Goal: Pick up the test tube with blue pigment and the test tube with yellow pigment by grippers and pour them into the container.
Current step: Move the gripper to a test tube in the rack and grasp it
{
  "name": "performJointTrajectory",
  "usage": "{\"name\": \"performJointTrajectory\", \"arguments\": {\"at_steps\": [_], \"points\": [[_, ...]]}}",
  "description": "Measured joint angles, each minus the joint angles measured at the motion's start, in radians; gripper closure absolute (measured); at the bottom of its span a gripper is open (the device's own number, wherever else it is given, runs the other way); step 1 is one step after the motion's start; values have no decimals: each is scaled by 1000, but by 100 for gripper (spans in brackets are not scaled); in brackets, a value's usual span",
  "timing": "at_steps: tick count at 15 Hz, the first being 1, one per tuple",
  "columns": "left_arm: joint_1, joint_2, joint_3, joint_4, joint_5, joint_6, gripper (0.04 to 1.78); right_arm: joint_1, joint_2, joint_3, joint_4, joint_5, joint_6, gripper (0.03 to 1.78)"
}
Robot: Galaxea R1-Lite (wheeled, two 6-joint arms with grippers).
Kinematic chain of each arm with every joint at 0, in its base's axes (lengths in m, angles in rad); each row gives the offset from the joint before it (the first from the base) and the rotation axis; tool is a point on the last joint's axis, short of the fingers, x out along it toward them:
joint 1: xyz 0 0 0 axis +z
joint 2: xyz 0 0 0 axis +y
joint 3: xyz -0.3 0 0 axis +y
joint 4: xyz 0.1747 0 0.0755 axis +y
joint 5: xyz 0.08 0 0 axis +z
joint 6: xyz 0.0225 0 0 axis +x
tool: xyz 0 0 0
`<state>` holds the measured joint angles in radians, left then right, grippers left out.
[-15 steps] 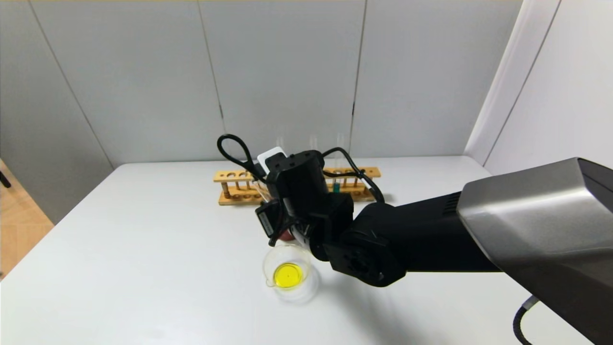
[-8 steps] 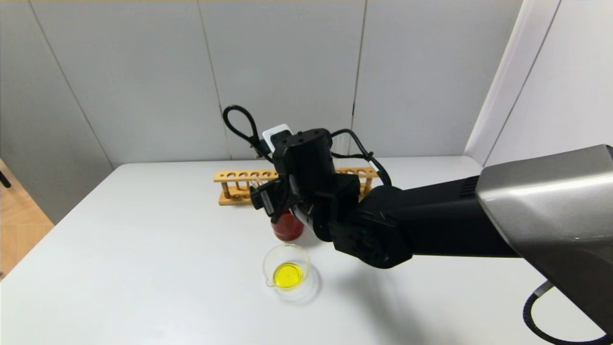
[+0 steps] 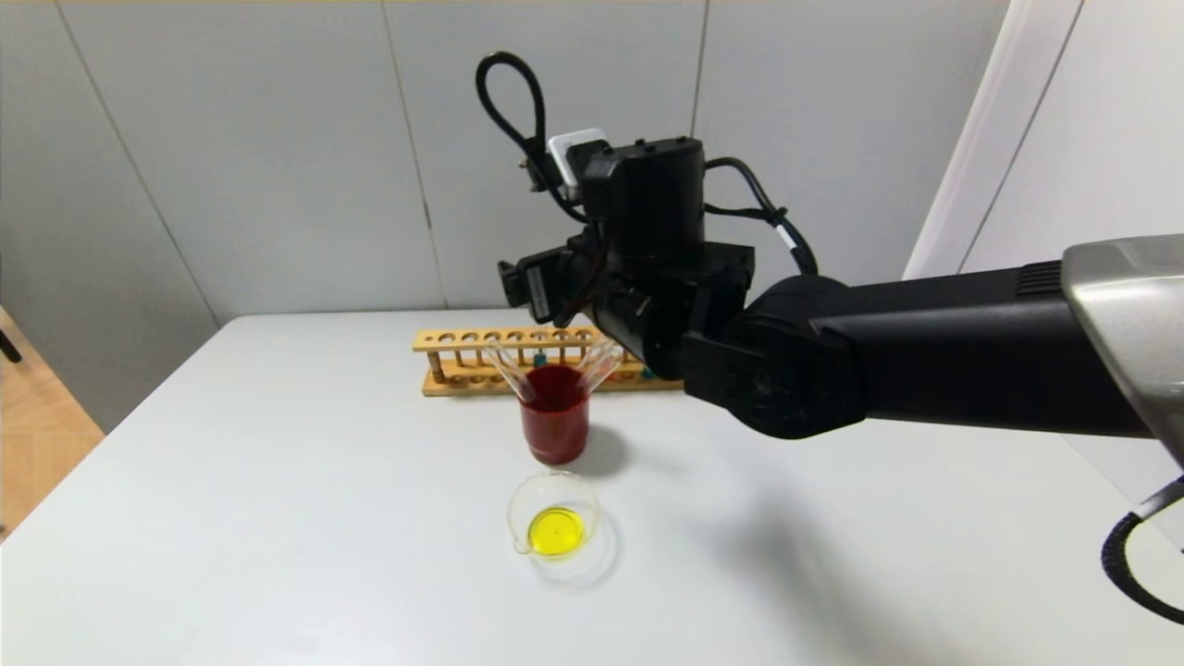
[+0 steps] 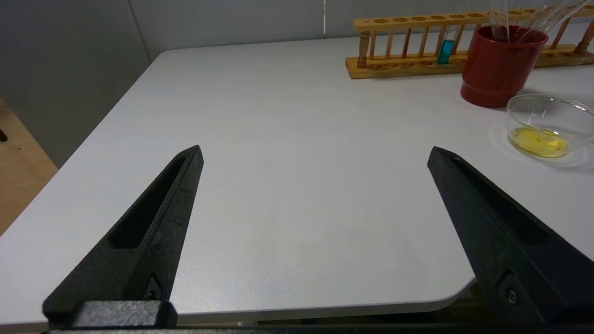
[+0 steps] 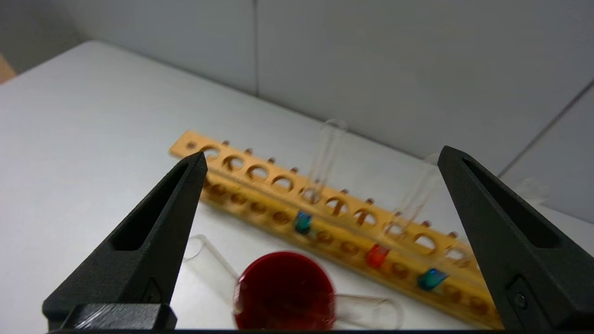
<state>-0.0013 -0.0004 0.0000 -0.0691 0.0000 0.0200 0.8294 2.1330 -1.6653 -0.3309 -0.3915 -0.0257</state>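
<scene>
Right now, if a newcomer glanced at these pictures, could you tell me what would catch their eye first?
Probably the right gripper, raised high over the wooden rack at the far side of the table, open and holding nothing. Next, the dark-red cup in front of the rack, with empty glass tubes leaning out of it, and the container nearer the robot holding a yellow pool. The left gripper hangs open near the table's near edge.

No readable text, label, brand, number or sign shows anywhere. A small label sits on the right arm's wrist above the red cup [image 3: 554, 418], but its print is too small to make out.
</scene>
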Motion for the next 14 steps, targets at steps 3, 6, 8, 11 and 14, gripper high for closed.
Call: {"name": "performJointTrajectory", "arguments": {"at_steps": [3,6,8,11,14], "points": [[0,0,0,0,0,0,11,-59,-46,21,-1,-9,7,7],[0,0,0,0,0,0,11,-111,-116,103,-4,-11,17,7],[0,0,0,0,0,0,11,-139,-167,170,-4,-23,27,7],[0,0,0,0,0,0,11,-160,-246,277,-6,-49,48,7],[0,0,0,0,0,0,11,-181,-311,361,-25,-54,54,7]]}}
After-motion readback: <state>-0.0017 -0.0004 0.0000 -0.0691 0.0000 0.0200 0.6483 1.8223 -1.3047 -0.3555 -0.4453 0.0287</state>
